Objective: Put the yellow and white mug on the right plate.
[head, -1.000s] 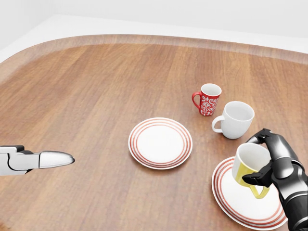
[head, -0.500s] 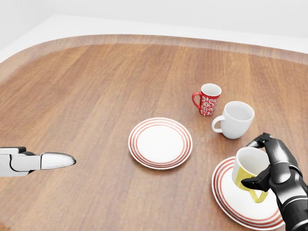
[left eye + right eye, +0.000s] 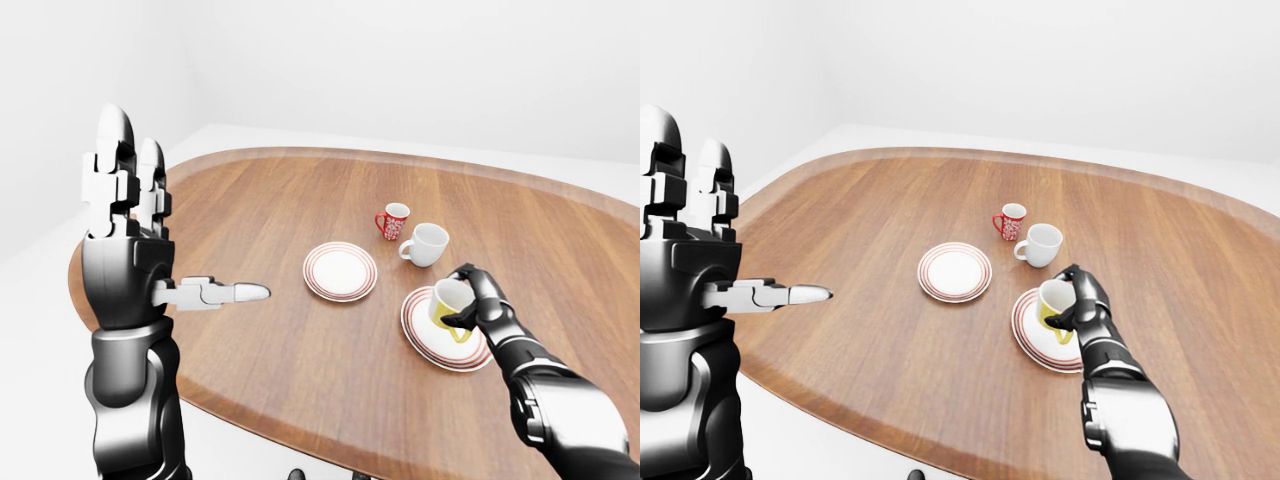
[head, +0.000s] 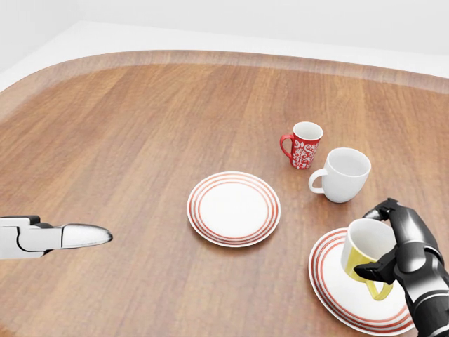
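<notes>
Step in hand: by the look of it, setting the yellow and white mug point(image 4: 367, 251) down on the right plate point(image 4: 335, 289).
Doing it well: I'd say bring the mug upright first, since it leans in the hand, then lower it straight so its base meets the plate's white middle and not the red-ringed rim; let go only once it sits flat.
Mug position: low over the right plate, toward the plate's upper right in the head view. Whether its base already touches the plate, I cannot tell.
Mug and fingers: the right hand point(image 4: 407, 247) has the mug from its right side; one of the fingers point(image 4: 375, 208) curls over the rim at the top, another presses in lower down by the yellow handle.
Right fingers: closed round the mug, holding it.
Left hand point(image 3: 128, 265): raised well off to the left, clear of everything; fingers spread and straight, holding nothing, one pointing sideways over the tabletop point(image 4: 140, 126).
Neighbours: the white mug point(image 4: 343, 174) stands just above the plate in the head view, near the hand, so a sideways drift could knock it. The red mug point(image 4: 303, 144) and the other plate point(image 4: 233, 208) are farther off.
</notes>
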Available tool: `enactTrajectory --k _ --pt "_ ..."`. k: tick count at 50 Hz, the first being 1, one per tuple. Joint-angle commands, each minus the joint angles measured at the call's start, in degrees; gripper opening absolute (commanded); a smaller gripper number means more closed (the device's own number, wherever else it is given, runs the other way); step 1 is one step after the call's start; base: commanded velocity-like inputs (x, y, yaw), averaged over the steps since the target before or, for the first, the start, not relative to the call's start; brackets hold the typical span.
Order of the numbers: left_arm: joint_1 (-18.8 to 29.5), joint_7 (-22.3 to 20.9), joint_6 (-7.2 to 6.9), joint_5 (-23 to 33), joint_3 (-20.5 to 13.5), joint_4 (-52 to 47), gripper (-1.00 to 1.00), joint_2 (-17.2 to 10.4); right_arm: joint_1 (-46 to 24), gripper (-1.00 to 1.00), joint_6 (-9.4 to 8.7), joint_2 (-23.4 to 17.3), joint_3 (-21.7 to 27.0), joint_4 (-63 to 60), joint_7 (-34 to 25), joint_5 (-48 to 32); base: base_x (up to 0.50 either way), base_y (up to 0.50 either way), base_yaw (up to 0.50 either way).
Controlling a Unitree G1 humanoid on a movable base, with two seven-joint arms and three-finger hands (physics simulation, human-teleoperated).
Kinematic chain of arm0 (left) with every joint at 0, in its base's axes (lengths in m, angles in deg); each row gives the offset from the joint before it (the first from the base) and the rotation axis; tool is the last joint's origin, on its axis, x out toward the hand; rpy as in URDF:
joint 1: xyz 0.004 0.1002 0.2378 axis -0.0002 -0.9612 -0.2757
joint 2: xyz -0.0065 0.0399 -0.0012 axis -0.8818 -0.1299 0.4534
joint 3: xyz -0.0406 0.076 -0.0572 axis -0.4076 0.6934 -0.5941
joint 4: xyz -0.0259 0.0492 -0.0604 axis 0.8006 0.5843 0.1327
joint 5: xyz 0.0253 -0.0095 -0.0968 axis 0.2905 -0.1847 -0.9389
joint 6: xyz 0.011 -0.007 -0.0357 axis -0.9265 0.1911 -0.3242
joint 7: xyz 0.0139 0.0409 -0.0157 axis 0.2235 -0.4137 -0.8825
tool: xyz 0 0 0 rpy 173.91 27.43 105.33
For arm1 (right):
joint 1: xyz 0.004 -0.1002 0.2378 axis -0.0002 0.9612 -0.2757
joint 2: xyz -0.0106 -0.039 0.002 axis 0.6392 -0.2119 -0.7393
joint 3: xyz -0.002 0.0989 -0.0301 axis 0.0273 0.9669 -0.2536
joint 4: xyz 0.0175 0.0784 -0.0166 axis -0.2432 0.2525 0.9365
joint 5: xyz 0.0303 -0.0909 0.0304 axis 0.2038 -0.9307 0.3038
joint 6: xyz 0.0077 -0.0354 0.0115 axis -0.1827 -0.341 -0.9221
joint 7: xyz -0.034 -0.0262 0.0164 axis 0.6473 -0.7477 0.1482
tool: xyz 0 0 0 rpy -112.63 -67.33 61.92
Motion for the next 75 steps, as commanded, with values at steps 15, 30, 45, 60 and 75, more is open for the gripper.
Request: enactTrajectory --k 15,30,45,60,75 --pt "-0.3 -0.2 0.0 0.4 0.3 -0.2 1.0 0.2 0.5 -1.0 0.0 -1.1 1.2 0.0 1.3 -0.5 0.0 0.0 0.0" --pt "-0.4 -0.4 0.0 0.4 0.3 0.1 1.0 0.2 0.4 1.0 0.0 -0.9 1.9 0.0 1.3 0.5 0.0 0.0 0.0" --pt "-0.4 -0.5 0.0 0.3 0.3 -0.3 1.0 0.3 0.6 1.0 0.0 -1.0 1.6 0.0 0.9 1.0 0.0 0.0 0.0" --pt "-0.5 -0.4 0.0 0.5 0.5 0.3 1.0 0.3 0.5 1.0 0.0 -1.1 1.7 -0.1 0.2 1.5 0.0 0.0 0.0" --pt "-0.7 -0.6 0.0 0.7 0.5 0.1 1.0 0.4 -0.9 1.0 0.0 -2.2 2.9 -1.3 -6.4 8.1 0.0 0.0 0.0"
